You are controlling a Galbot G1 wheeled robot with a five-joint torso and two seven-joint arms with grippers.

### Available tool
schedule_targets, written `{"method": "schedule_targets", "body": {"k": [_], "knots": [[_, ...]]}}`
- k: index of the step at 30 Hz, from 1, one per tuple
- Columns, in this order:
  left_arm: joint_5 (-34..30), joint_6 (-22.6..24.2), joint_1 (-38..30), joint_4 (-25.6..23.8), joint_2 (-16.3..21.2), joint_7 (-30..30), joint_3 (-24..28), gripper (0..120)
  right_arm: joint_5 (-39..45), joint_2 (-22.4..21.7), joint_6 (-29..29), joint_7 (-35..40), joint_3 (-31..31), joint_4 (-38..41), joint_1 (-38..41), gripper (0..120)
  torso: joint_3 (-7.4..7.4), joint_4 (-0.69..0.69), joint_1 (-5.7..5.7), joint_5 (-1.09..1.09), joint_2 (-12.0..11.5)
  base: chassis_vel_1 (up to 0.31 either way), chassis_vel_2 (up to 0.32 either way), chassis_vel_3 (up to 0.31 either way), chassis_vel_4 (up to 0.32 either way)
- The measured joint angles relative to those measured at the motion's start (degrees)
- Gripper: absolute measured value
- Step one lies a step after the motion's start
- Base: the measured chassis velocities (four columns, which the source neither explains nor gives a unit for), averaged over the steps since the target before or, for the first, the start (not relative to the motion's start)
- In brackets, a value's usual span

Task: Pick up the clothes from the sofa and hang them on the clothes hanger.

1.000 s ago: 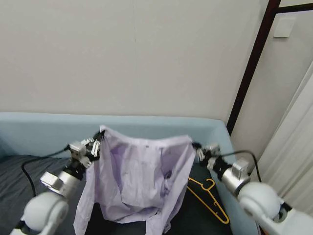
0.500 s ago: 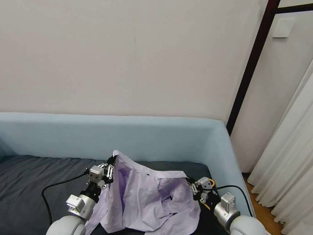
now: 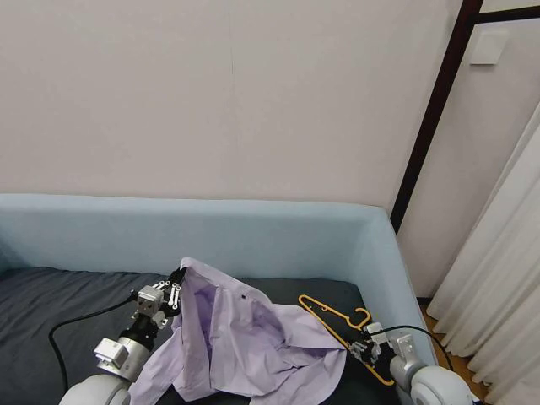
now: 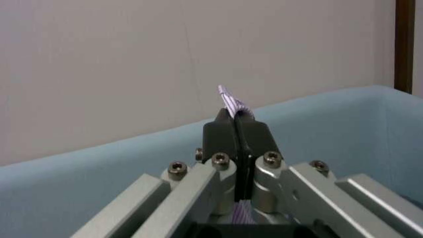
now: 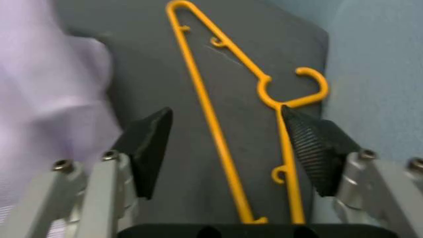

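One shirt (image 3: pixel 245 337) corner dropped | left tool (image 3: pixel 175 283) clamped on shirt | right tool (image 5: pixel 226 119) apart, apparently over hanger (image 5: pixel 210 114)

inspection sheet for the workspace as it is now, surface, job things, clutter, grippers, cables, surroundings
surface: dark seat of a light blue sofa, bare to the left of the shirt
job's things: lavender shirt heaped on the seat, one edge raised; yellow hanger lying flat beside it, near the sofa's right end
clutter: nothing seen
grippers: left gripper shut on the shirt's raised edge; right gripper open over the hanger, not gripping it
cables: black cable looping along the left arm; thin black cable by the right arm
surroundings: plain wall, dark door frame, white curtain
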Motion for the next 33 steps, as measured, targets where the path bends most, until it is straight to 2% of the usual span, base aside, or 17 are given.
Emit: {"method": "schedule_targets", "body": {"k": [4, 6, 7, 8, 14, 18, 24, 30, 33], "knots": [[-0.01, -0.03, 0.74, -0.52, -0.02, -0.24, -0.46, 0, -2.30, 1.84, 0.51, -1.91, -0.76, -5.44, 2.93, 84, 0.00, 0.01, 0.00, 0.01, -0.01, 0.000, 0.000, 0.000, 0.000], [-0.01, -0.04, 0.99, -0.78, -0.07, -0.47, -0.69, 0, -4.64, 3.22, 1.36, -4.38, -1.45, -9.95, 5.21, 91, 0.00, 0.01, 0.00, 0.01, -0.01, 0.000, 0.000, 0.000, 0.000], [-0.01, -0.04, 1.03, -0.83, -0.08, -0.50, -0.74, 0, -5.11, 3.46, 1.66, -5.06, -1.58, -10.81, 5.66, 91, 0.00, 0.01, 0.00, 0.01, -0.01, 0.000, 0.000, 0.000, 0.000], [-0.02, -0.03, 1.16, -1.05, -0.14, -0.66, -0.90, 0, -7.13, 4.46, 2.93, -8.11, -1.98, -14.16, 7.51, 98, 0.00, 0.00, 0.00, 0.01, -0.01, 0.000, 0.000, 0.000, 0.000], [-0.19, 0.06, 1.26, -1.60, -0.29, -1.05, -1.16, 0, -9.46, 7.12, 4.53, -12.71, -2.48, -21.19, 11.81, 100, 0.00, 0.00, 0.00, 0.01, -0.01, 0.000, 0.000, 0.000, 0.000], [-0.54, 0.51, 1.15, -2.27, -0.28, -1.43, -1.22, 0, -11.40, 10.93, 5.44, -17.07, -2.25, -32.21, 17.64, 100, 0.00, 0.00, 0.00, 0.01, -0.01, 0.000, 0.000, 0.000, 0.000], [-0.76, 0.73, 0.80, -2.40, -0.32, -1.95, -1.19, 0, -10.29, 13.23, 5.61, -17.60, -0.87, -40.23, 20.82, 100, 0.01, 0.01, 0.00, 0.01, -0.01, 0.000, 0.000, 0.000, 0.000], [-0.83, 0.73, 0.36, -2.30, -0.35, -2.17, -0.88, 0, -10.42, 13.47, 5.92, -17.82, -0.35, -42.29, 21.27, 100, 0.00, 0.03, 0.00, 0.02, -0.01, 0.000, 0.000, 0.000, 0.000], [-1.13, 0.73, -0.24, -2.06, -0.21, -2.29, -0.56, 0, -8.97, 13.55, 8.02, -17.16, -0.14, -43.38, 21.29, 96, 0.00, 0.01, 0.00, 0.02, 0.00, 0.000, 0.000, 0.000, 0.000]]}}
